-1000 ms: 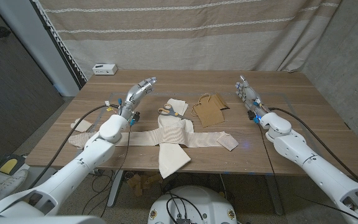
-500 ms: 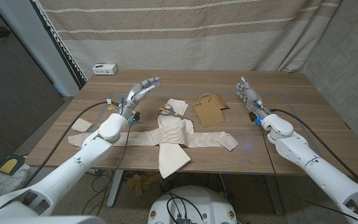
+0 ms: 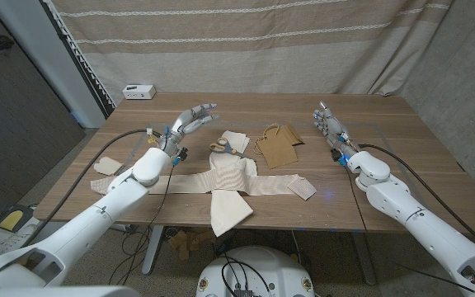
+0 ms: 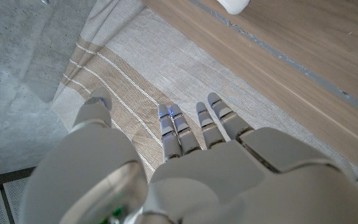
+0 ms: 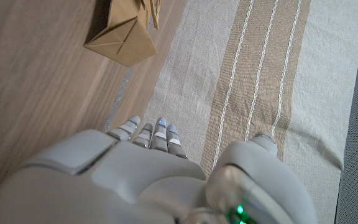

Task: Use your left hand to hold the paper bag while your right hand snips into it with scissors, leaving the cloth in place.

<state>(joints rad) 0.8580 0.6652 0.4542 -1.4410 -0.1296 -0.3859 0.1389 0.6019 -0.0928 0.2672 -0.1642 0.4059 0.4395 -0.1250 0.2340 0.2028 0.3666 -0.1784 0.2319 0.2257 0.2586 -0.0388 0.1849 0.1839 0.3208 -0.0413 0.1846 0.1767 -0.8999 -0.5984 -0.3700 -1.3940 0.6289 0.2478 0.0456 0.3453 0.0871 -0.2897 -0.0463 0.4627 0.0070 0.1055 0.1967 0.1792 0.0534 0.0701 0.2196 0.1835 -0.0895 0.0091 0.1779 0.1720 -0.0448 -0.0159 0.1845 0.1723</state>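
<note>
Wooden table (image 3: pixel 386 124) before you held the paper bag (image 3: pixel 277 146) flat beside the scissors (image 3: pixel 221 148) and cloth (image 3: pixel 233 177), while your left hand (image 3: pixel 191 120) and right hand (image 3: pixel 327 124) hovered empty, fingers spread, ready to reach.

Paper bag (image 5: pixel 122 38) cut off at right wrist frame edge.

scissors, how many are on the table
1: the orange-handled metal scissors lie on the beige cloth, left of the brown paper bag. Others may be hidden under the cloth.
</note>
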